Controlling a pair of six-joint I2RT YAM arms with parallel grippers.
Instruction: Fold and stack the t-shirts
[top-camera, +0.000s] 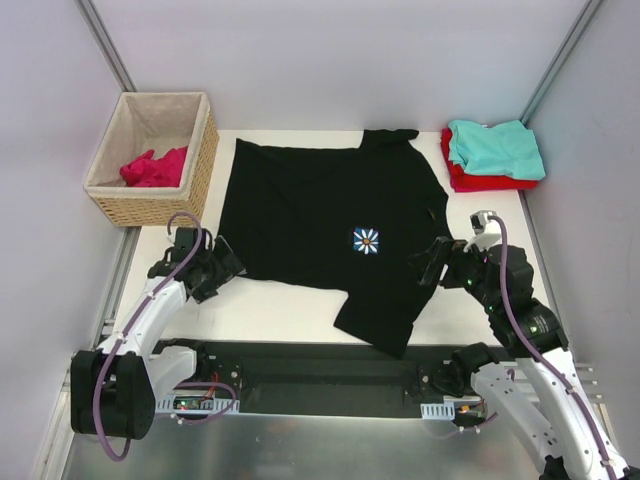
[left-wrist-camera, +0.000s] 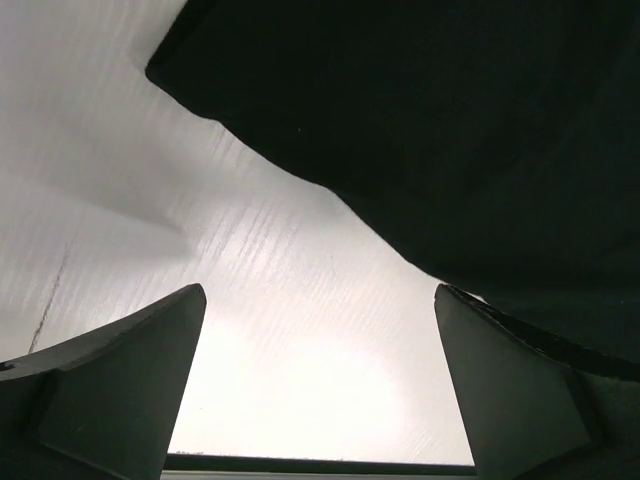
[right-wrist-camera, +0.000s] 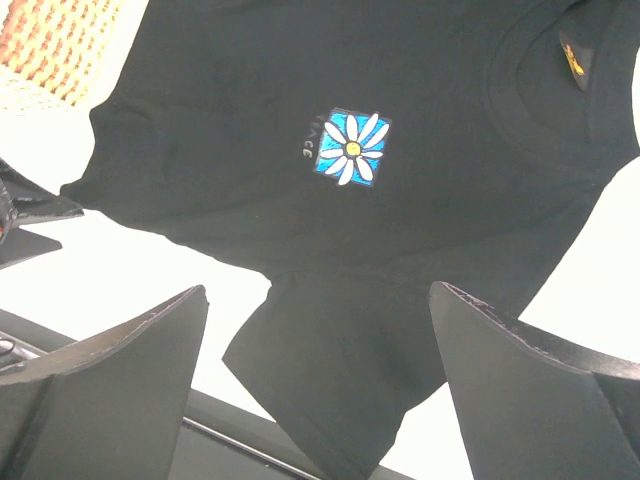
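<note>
The large black t-shirt (top-camera: 320, 215) lies spread flat on the white table with a blue daisy print (top-camera: 366, 240) facing up; one sleeve (top-camera: 378, 320) reaches the near edge. It also shows in the left wrist view (left-wrist-camera: 450, 130) and the right wrist view (right-wrist-camera: 330, 150). A folded teal t-shirt (top-camera: 497, 147) sits on a folded red t-shirt (top-camera: 470, 178) at the far right. A magenta-pink t-shirt (top-camera: 155, 167) lies in the basket. My left gripper (top-camera: 222, 266) is open and empty at the shirt's left hem corner. My right gripper (top-camera: 432, 262) is open and empty at the shirt's right edge.
The woven wicker basket (top-camera: 200, 175) with beige lining stands at the far left. A black rail (top-camera: 320, 365) runs along the table's near edge between the arm bases. Grey walls close in the table on three sides.
</note>
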